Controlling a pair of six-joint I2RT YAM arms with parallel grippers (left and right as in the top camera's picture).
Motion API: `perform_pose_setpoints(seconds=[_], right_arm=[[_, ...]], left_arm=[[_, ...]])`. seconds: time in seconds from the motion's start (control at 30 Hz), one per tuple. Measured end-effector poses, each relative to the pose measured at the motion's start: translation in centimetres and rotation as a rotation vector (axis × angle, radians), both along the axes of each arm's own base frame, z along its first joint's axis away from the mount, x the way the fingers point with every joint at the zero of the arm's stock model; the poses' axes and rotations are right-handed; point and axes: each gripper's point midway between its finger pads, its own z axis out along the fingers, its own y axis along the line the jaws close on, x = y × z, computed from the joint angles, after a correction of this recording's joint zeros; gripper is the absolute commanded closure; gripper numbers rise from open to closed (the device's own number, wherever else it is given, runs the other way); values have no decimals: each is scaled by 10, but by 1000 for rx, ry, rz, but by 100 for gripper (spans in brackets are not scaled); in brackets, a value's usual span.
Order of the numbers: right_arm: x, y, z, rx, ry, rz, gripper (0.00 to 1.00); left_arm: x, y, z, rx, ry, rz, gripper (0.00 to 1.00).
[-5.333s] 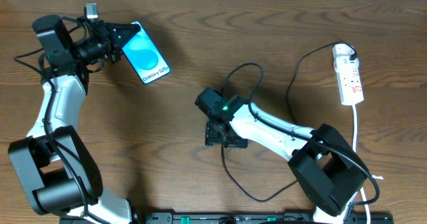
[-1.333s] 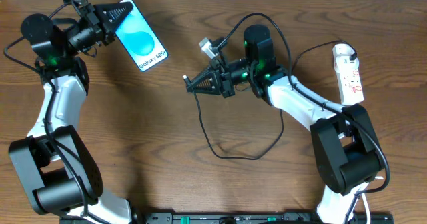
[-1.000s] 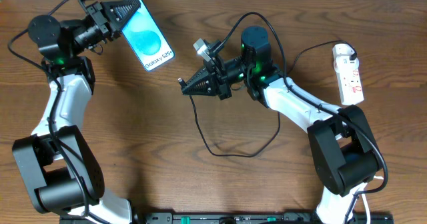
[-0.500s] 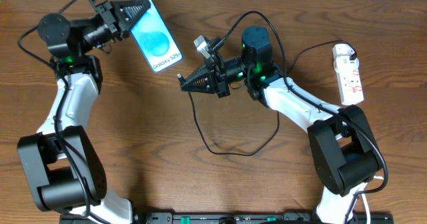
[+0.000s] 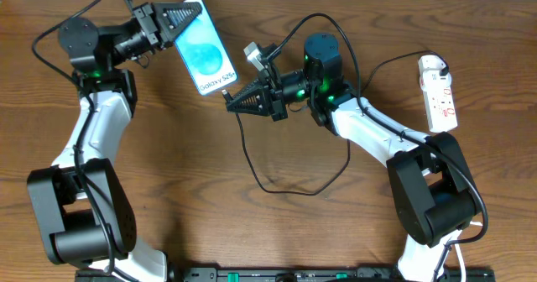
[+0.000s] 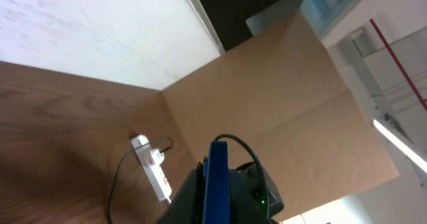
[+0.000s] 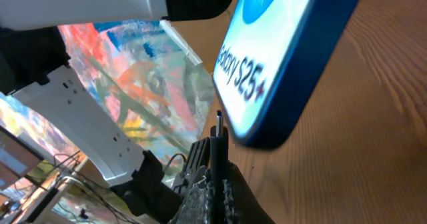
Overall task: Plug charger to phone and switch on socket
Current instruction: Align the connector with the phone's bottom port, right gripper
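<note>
Misalignment worries us: left jaws clamp the phone [image 5: 204,57] aloft over the table [image 5: 168,190], right jaws clamp the charger [image 7: 217,134] tip just beside its lower edge, and a skewed push could miss the port.

A table [image 5: 193,215] of dark brown wood grain is seen, with a pale wall along its far edge. At the right side the white socket [image 5: 438,93] is laid flat, and its white cord [image 5: 447,152] is trailed toward the near edge. A slack loop of the charger [image 5: 294,195] is spread on the wood at mid-table. A thin black lead [image 5: 370,97] is curved away from the socket's far end (whether it is the same cable cannot be told).
</note>
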Motion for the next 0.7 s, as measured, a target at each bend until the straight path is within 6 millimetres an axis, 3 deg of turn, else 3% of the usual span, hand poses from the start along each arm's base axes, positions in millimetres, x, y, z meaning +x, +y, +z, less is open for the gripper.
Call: perform_pose_setpoints(seconds=[0.7], right_arm=[[4, 1, 0, -16, 42, -26, 99]], left_arm=[[-1, -4, 0, 7, -15, -7, 93]])
